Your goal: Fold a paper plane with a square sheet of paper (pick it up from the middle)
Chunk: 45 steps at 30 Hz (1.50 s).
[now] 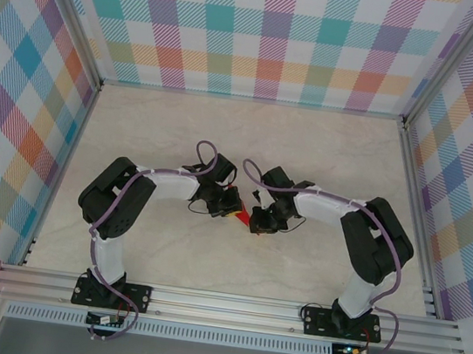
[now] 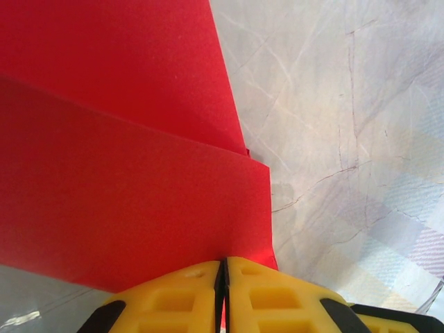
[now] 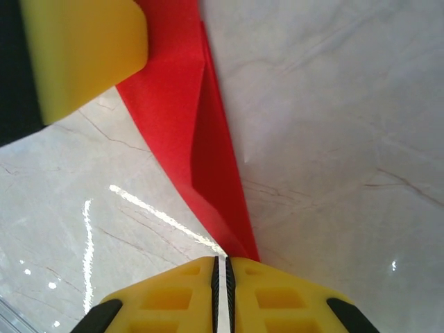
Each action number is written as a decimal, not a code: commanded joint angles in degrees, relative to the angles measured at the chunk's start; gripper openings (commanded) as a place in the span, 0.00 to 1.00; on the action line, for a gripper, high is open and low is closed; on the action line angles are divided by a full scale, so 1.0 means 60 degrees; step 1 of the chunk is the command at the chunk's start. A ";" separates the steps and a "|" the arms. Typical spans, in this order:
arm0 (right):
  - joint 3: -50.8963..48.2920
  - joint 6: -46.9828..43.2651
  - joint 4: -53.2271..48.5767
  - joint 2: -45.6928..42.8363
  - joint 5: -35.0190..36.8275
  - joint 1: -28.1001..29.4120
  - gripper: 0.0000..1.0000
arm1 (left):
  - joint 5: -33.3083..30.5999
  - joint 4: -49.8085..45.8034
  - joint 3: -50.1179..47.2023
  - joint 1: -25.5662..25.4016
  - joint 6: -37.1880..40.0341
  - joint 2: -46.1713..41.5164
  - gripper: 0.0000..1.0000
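The square sheet of paper (image 1: 244, 220) is bright red, folded into layers, and lies between my two grippers at the table's middle. In the left wrist view the sheet of paper (image 2: 125, 208) shows one flap overlapping another, and my left gripper (image 2: 223, 261) is shut on its near edge. My left gripper (image 1: 230, 210) and right gripper (image 1: 257, 219) almost touch. From the right wrist the paper (image 3: 184, 118) narrows to a creased strip that ends at my right gripper (image 3: 220, 259), whose jaws are shut to a thin slit on its tip. The left gripper's yellow finger (image 3: 83, 55) sits at the far end.
The marble-patterned table (image 1: 328, 155) lies all round the grippers. Checked walls (image 1: 257, 30) close off the back and sides. An aluminium rail (image 1: 227, 306) carries both arm bases along the near edge.
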 commanded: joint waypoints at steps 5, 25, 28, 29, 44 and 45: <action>-0.0263 0.0059 -0.0270 0.0031 0.0299 -0.0217 0.14 | -0.1085 -0.1020 -0.0260 -0.0022 0.0199 0.0813 0.11; 0.0161 0.0169 0.0698 0.0180 -0.1868 -0.0291 0.16 | -0.1055 -0.1021 -0.0210 -0.0019 0.0189 0.0816 0.11; 0.0125 0.0192 0.0642 0.0263 -0.1516 -0.0291 0.15 | -0.1056 -0.1025 -0.0196 -0.0023 0.0186 0.0817 0.11; 0.0107 0.0193 0.0599 0.0283 -0.1374 -0.0305 0.15 | -0.1055 -0.1026 -0.0195 -0.0015 0.0190 0.0813 0.11; -0.0388 0.0053 0.0419 0.0365 -0.1006 -0.0599 0.13 | -0.1099 -0.1021 -0.0180 -0.0024 0.0206 0.0838 0.11; -0.0420 0.0045 0.0406 0.0381 -0.1023 -0.0599 0.13 | -0.1097 -0.1026 -0.0173 -0.0015 0.0207 0.0824 0.11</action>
